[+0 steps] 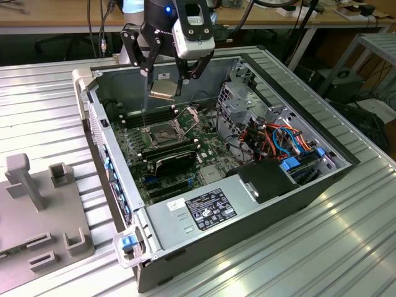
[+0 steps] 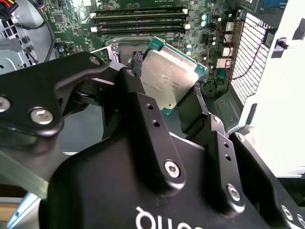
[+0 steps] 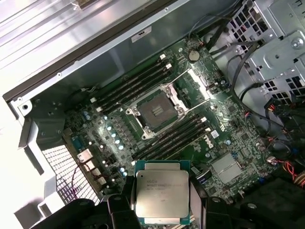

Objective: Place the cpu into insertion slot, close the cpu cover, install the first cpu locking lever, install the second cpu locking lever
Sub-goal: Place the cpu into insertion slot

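Overhead in the exterior view, hanging above the open case (image 1: 297,192), with the gripper (image 1: 164,86) clamped narrowly on the cpu (image 1: 161,94) by two opposite edges. Held well above the slot (image 1: 164,132), not touching it. Shown best from this side: the cover (image 1: 187,116) standing raised on its hinge, just to the exterior view's right of the slot.

Looking down in the first wrist view, past the cpu (image 3: 162,193) with its silver top and green border, onto the slot (image 3: 155,110), bare and dark between rows of memory slots (image 3: 133,86). Hard to make out the cover's lift from this angle.

Closest in the second wrist view: the cpu (image 2: 167,81) pinched by black fingers (image 2: 200,102) at either side, with a corner of the slot's metal rim (image 2: 114,47) behind it.
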`<state>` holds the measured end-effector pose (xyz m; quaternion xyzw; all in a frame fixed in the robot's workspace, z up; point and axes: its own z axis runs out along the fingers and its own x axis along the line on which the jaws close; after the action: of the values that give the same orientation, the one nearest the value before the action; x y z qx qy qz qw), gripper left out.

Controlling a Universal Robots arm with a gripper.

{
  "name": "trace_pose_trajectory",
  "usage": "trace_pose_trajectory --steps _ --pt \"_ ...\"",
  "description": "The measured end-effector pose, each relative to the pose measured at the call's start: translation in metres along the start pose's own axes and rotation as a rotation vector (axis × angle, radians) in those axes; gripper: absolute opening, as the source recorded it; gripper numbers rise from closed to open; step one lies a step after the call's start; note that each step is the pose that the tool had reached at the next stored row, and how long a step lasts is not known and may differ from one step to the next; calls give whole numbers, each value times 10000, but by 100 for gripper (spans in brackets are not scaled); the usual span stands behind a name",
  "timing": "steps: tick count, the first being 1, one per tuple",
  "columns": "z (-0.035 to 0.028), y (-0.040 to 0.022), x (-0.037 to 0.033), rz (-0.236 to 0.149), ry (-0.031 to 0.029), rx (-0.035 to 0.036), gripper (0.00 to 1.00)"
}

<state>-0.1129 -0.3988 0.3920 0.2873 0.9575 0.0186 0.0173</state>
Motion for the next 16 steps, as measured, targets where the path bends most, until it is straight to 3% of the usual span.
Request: trace_pose_trajectory --steps 13,16 --pt "1 14 -22 1262 -57 29 55" --pt "2 21 -32 1756 -79 40 55"
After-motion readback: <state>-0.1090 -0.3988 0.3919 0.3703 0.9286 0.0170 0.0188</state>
